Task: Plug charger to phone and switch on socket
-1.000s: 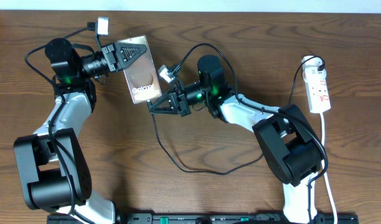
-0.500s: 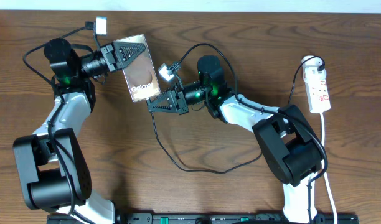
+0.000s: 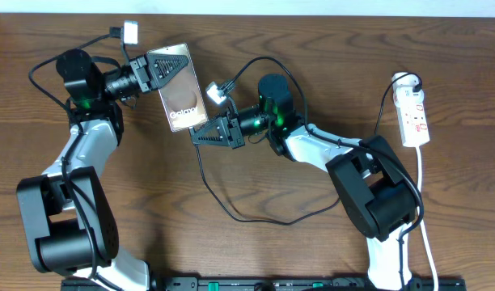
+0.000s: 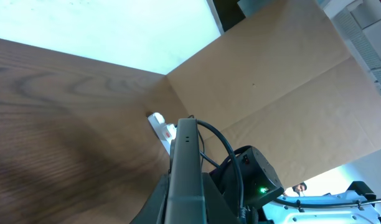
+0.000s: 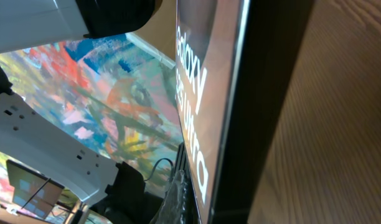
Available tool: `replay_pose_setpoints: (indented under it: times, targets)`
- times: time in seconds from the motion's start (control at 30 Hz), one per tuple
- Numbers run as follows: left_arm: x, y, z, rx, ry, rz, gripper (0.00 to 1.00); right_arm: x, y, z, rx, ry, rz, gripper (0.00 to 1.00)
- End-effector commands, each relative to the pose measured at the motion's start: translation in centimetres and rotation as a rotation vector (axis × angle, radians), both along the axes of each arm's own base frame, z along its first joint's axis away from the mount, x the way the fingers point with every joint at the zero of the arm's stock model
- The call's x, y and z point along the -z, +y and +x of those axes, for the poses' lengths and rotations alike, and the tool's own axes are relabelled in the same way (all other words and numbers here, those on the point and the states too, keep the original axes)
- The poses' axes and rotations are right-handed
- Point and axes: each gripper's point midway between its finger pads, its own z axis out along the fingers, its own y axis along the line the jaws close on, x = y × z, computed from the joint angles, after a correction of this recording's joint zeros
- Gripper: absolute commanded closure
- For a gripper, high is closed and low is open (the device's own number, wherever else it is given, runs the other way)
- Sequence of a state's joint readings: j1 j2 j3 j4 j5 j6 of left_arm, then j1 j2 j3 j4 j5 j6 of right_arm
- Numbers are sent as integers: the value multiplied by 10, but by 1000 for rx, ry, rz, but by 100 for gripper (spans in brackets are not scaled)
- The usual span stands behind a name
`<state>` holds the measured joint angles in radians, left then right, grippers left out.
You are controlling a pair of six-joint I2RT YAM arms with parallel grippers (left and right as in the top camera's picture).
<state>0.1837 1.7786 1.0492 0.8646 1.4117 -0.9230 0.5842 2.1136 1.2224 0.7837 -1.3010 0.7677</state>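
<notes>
My left gripper is shut on the top end of the phone and holds it tilted above the table, "Galaxy" lettering facing up. In the left wrist view the phone stands edge-on between my fingers. My right gripper is shut on the end of the charger, right at the phone's lower edge. The right wrist view shows the phone's face very close beside one finger; the connector tip is hidden. The white socket lies at the far right.
The charger's thin black cable loops over the wooden table below the right arm. A white cord runs from the socket toward the front edge. Thicker black arm cables arch above both wrists.
My right gripper has stayed in place at the phone's lower edge. The phone has not moved. The socket has not moved.
</notes>
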Motion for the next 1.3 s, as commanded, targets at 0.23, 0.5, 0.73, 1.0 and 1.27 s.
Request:
replay_pose_setpoints:
  times: [0.23,0.5,0.73,1.0,1.27]
  targets:
    - [3,-12,-20,134,-5,9,93,-21,5,28,133,-63,33,98]
    - [3,-11,-20,131,-6,9,93,-21,4,24,109,-63,35,62]
    - [3,-2,-18,109,-6,9,93,-21,2,17,67,-65,38,1]
    - [3,23,-13,51,-5,9,93,-21,0,9,19,-63,41,1]
    - [10,51,-8,-24,73,-16,93,-21,-10,19,40,-25,29,1]
